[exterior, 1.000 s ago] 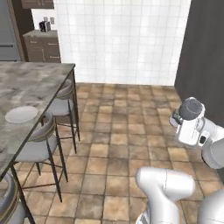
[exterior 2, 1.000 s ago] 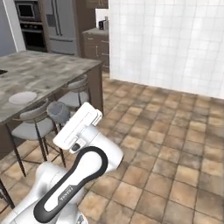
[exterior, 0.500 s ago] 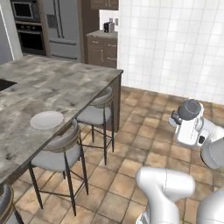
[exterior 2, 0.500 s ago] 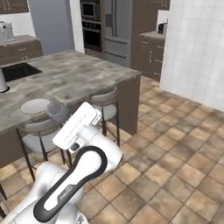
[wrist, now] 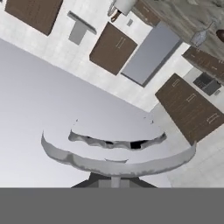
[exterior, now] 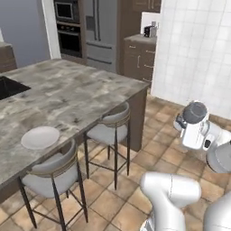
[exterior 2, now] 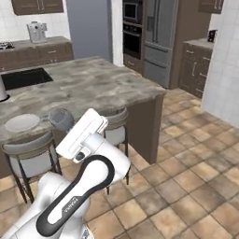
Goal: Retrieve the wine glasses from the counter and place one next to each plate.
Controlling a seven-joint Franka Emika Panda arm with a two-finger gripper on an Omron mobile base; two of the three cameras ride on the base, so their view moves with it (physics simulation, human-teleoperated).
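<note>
My gripper is shut on a wine glass, held in the air to the right of the island, over the tiled floor. From the right base view the same wine glass sticks out of the gripper toward the island's near edge. Its grey-blue bowl looms large in the hand view, and the stem runs down out of sight. A plain white plate lies near the island's front edge, behind a stool; it shows again as the plate left of the glass.
The marbled island has a sink at its far end and two grey stools tucked under its near side. A fridge and wall ovens stand behind. A white tiled wall rises on the right. Brown floor tiles lie open around the base.
The whole picture has shifted: the base has moved and the island with its plate now sits closer and more central. The gripper keeps the glass in the same hold.
</note>
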